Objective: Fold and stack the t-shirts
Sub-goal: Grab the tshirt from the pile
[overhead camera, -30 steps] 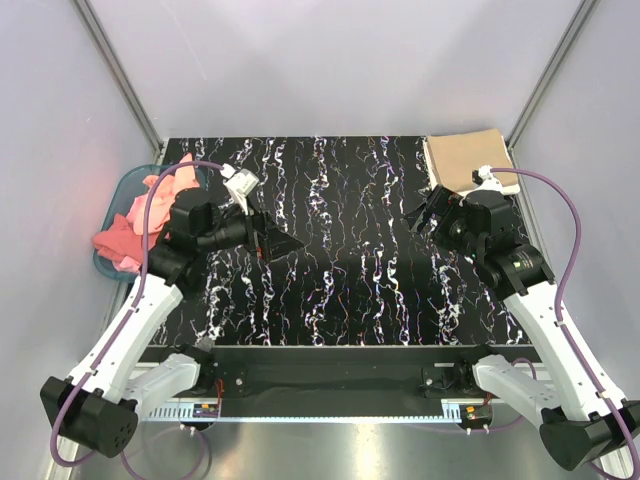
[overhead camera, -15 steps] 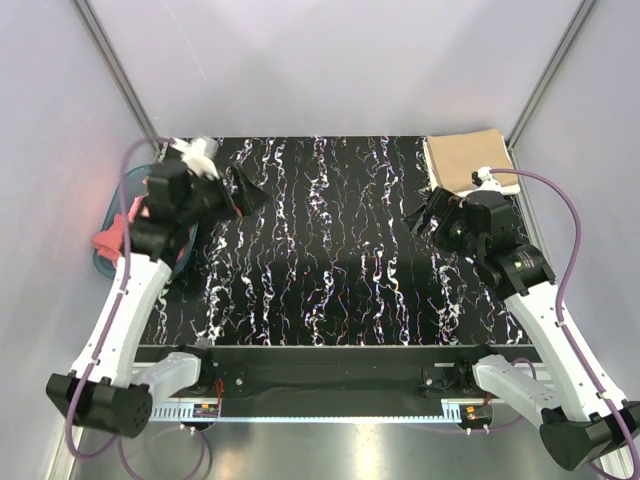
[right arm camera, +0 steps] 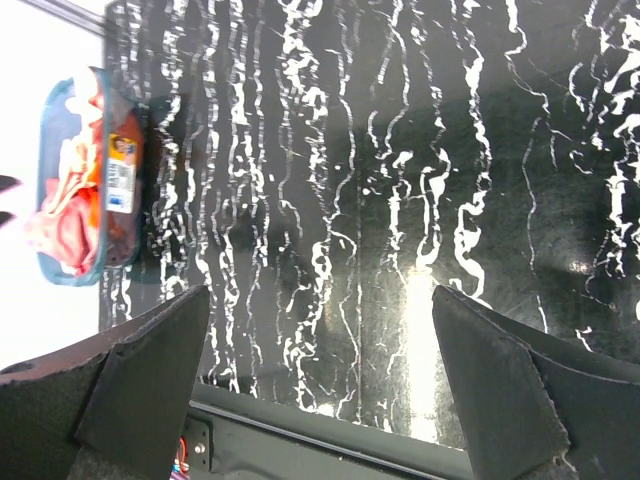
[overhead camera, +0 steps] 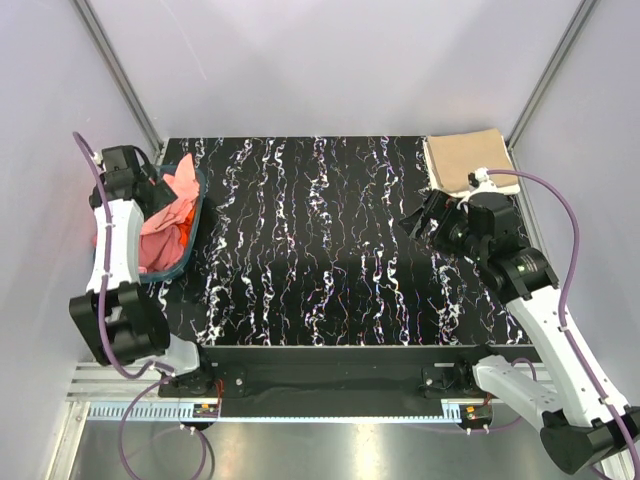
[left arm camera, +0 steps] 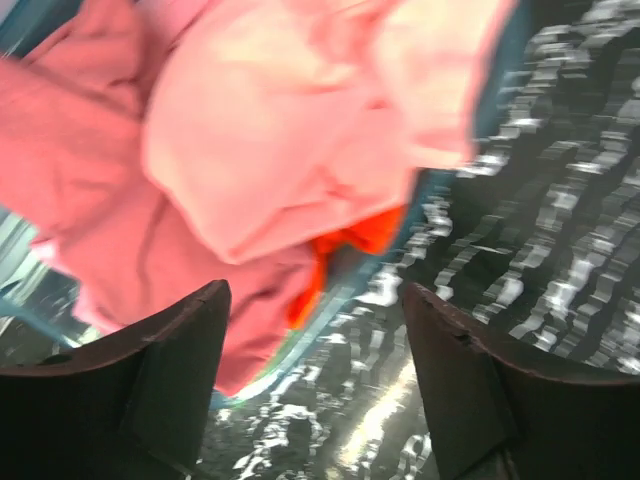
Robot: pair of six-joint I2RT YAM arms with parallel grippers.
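Folded tan t-shirt [overhead camera: 468, 160] is sitting upper right on the tabletop [overhead camera: 330, 250]; pink t-shirts [overhead camera: 160, 230] are waiting crumpled in the teal basket [overhead camera: 196, 215], with left tool [left arm camera: 312, 300] and right tool [right arm camera: 320, 295] both hanging spread apart, empty.

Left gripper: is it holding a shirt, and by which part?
Nothing is held. The left gripper is open and empty, facing the t-shirts piled in the basket.

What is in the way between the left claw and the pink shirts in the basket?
Nothing I can see. The left gripper hangs open right above the pink shirts, which lie uncovered on top. The basket wall only goes around them.
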